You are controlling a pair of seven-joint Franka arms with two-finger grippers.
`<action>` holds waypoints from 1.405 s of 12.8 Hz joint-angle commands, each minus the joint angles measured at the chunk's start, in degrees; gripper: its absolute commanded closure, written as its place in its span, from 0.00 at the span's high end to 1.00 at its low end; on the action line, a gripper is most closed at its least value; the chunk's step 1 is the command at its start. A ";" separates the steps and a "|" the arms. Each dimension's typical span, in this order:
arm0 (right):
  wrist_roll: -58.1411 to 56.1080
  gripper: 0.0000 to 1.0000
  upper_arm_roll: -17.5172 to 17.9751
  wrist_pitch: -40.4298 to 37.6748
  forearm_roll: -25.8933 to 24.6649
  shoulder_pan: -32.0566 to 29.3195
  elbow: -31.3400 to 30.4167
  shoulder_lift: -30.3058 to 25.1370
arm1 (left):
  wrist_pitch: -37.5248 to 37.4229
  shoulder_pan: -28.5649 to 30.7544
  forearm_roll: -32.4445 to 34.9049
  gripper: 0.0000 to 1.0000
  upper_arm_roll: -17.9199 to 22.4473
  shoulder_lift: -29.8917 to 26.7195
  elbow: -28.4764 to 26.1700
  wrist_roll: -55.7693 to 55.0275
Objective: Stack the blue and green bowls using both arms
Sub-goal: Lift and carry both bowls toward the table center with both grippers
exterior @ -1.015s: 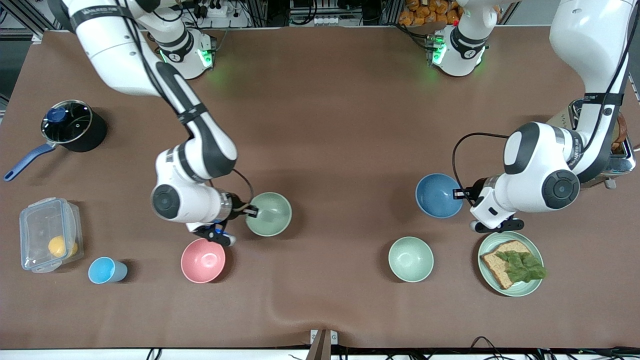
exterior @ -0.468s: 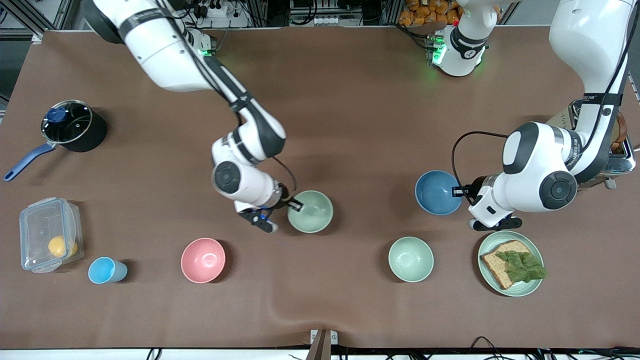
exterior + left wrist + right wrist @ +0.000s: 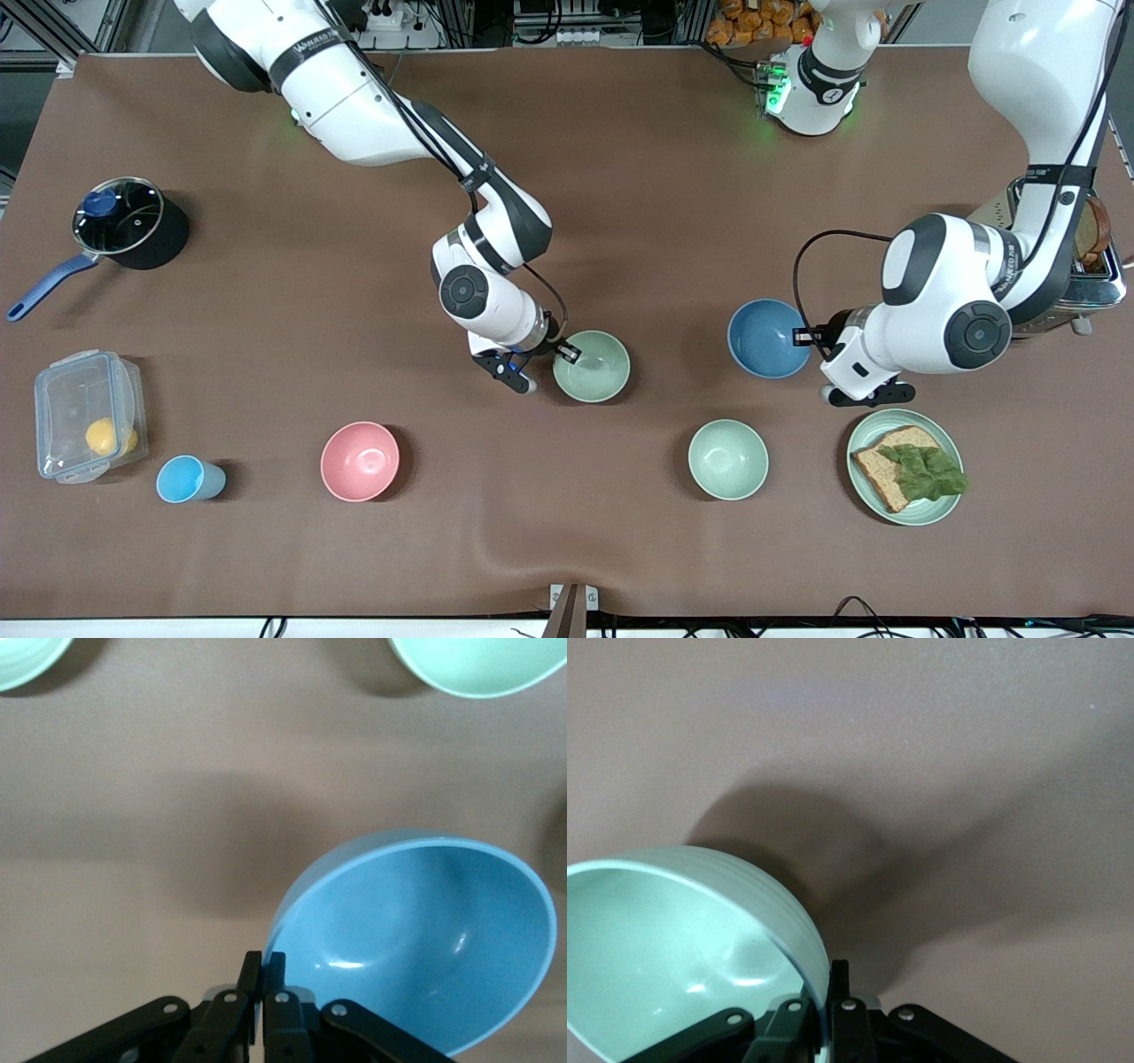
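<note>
**Both bowls pinched by rims, closing on mid-table**

Right gripper [image 3: 567, 353] clamps rim of round matte sage-green bowl [image 3: 592, 366], over tabletop centre. Left gripper [image 3: 804, 337] clamps rim of round matte sky-blue bowl [image 3: 762, 338], w/ bowl toward left arm's end. Risk: thin rim grips, bowls may tilt/slip or clash. Vs. earlier: green bowl carried far toward centre; blue barely shifted.

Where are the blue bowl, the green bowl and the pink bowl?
blue bowl [image 3: 764, 338], front view, inner floor.
green bowl [image 3: 595, 368], front view, inner floor.
pink bowl [image 3: 359, 462], front view, inner floor.

Bread [image 3: 895, 474] on plate [image 3: 941, 512]; lemon [image 3: 100, 436] in container [image 3: 55, 396].
</note>
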 commanded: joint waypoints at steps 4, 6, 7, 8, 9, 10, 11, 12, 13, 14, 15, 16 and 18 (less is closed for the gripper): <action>6.51 1.00 -0.31 -1.25 1.36 0.01 2.01 -2.06 | -0.10 -0.71 -1.64 0.00 -2.11 -0.48 -0.32 -4.81; 10.73 1.00 -0.40 -4.66 1.36 -2.43 2.10 -4.44 | -0.10 -1.14 -3.66 0.00 -2.46 -0.48 0.47 -5.95; 13.19 1.00 -0.49 -6.07 1.28 -3.75 3.67 -4.53 | -0.10 -2.02 -3.75 0.00 -2.46 -0.39 0.91 -7.09; 16.78 1.00 -0.49 -6.52 1.36 -5.51 5.34 -4.36 | -0.10 -2.98 -3.75 0.00 -2.37 -0.31 1.44 -8.06; 19.95 1.00 -0.57 -6.18 1.10 -6.31 5.44 -3.49 | -0.10 -3.77 -3.75 0.00 -2.37 -0.04 2.05 -9.11; 20.85 1.00 -0.66 -5.83 1.19 -6.75 5.53 -2.52 | -0.10 -4.48 -3.75 0.00 -2.46 0.48 2.32 -10.08; 21.73 1.00 -0.66 -5.82 1.28 -7.54 5.53 -2.07 | -0.02 -5.01 -3.84 0.00 -2.46 0.75 2.67 -11.13; 22.87 1.00 -0.58 -5.91 1.36 -8.16 5.62 -1.46 | -0.01 -6.23 -3.84 0.00 -2.37 1.71 3.89 -12.27; 23.92 1.00 -0.23 -5.91 1.54 -9.03 7.01 0.02 | 0.07 -6.85 -3.75 0.00 -2.37 2.15 4.34 -13.59; 25.50 1.00 -0.22 -6.00 2.50 -8.43 9.37 1.87 | 0.51 -7.29 -3.84 0.00 -2.37 2.50 4.43 -14.56; 27.08 1.00 -0.40 -5.91 2.68 -8.08 10.53 3.02 | 0.95 -7.99 -3.84 0.00 -2.37 2.68 4.95 -15.44; 28.14 1.00 -0.49 -5.65 2.60 -7.55 10.63 3.64 | 1.21 -8.44 -3.84 0.00 -2.37 3.21 5.22 -16.49; 28.24 1.00 -0.58 -5.21 2.33 -6.32 10.63 4.26 | 2.53 -10.11 -3.84 0.00 -2.37 3.91 6.01 -18.78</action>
